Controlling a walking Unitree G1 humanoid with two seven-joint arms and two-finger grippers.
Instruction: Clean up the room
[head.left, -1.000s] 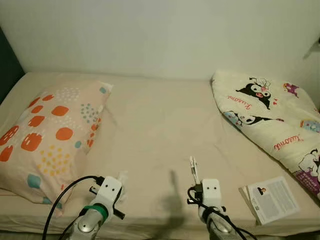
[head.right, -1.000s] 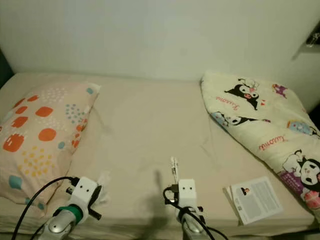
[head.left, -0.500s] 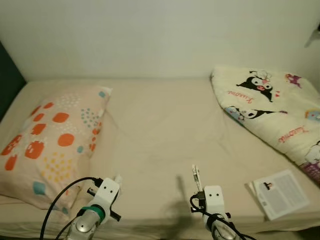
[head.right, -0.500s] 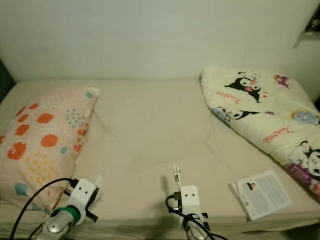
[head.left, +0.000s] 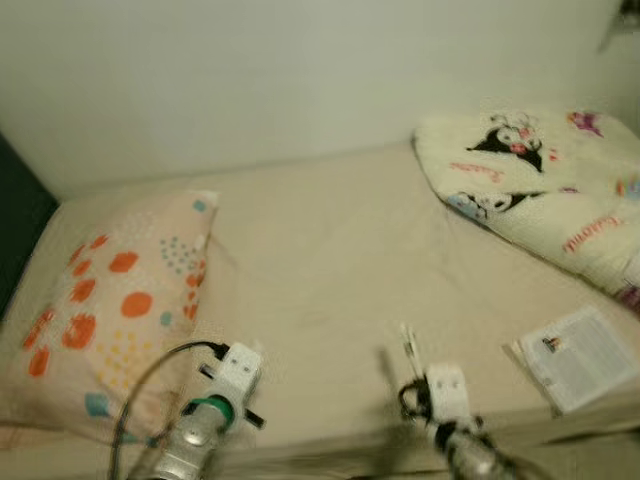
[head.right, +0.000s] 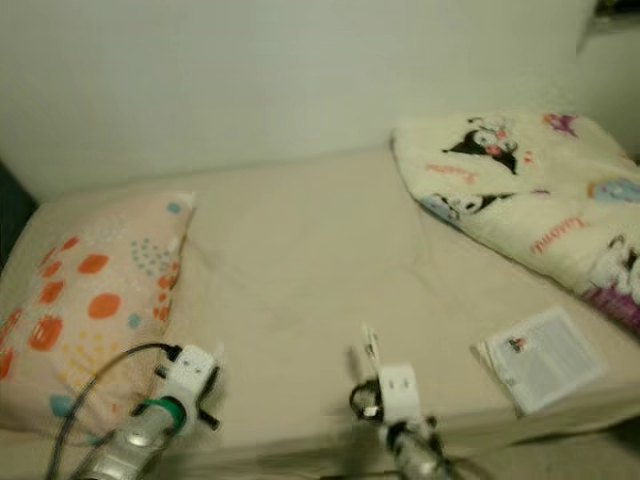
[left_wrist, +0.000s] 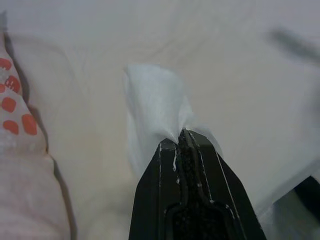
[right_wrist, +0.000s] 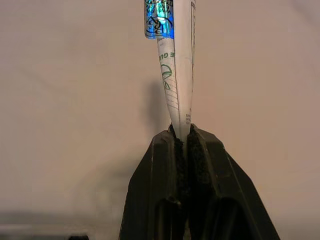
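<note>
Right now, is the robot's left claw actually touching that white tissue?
Touching. The left wrist view shows the left gripper with its black fingers shut on the white tissue, which bunches where they meet.

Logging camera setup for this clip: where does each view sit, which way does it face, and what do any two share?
Left eye view: head, looking forward and down at the bed; both arms show below.
Right eye view: the same scene: pillow, quilt, booklet.
Left wrist view: along the left gripper, shut on a white tissue.
Right wrist view: along the right gripper, shut on a folded paper wrapper.
Shared: both wrist views have the beige bed sheet behind.
</note>
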